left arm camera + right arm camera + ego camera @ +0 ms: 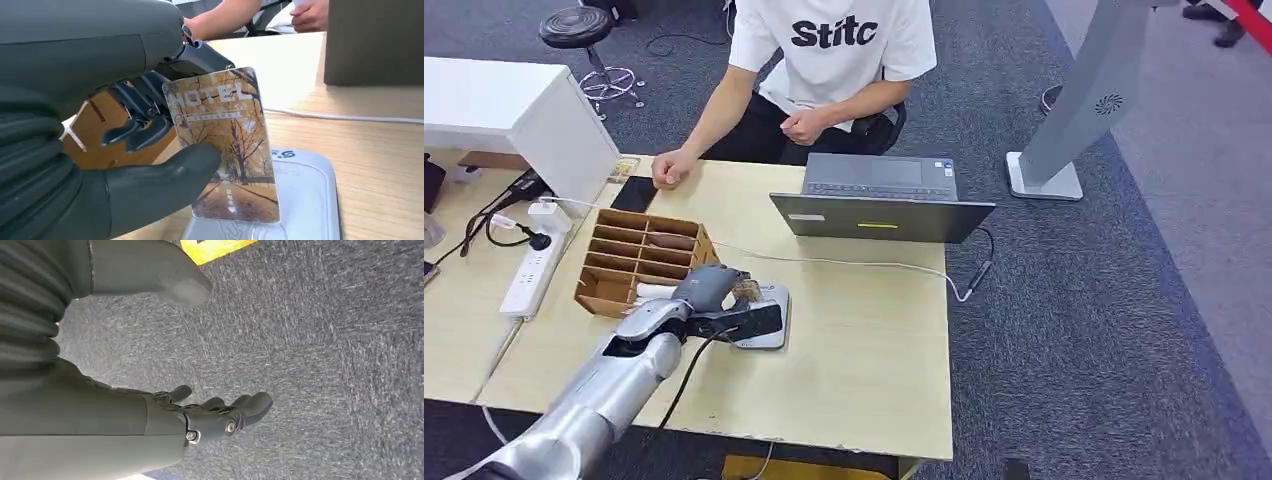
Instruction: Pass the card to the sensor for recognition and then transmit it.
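On the left side of the table [864, 380], a cardboard organiser [639, 262] with compartments stands just beside the sensor [764, 315], and the left hand [709, 295] hovers over that grey pad. In the left wrist view the card [227, 145] — a hotel key card with an autumn tree print — is pinched between thumb and dark fingers [135, 120], standing on edge with its lower end at or just above the reader; I cannot tell if it touches. The grip looks shallow, on one edge only, so the card could pivot or slip out if it is pressed down onto the pad. Held this upright, it may also fail to read. Further right, a laptop [879, 200] sits before a seated person [824, 60]. The right hand [220, 415] hangs over carpet, fingers loosely apart and holding nothing.
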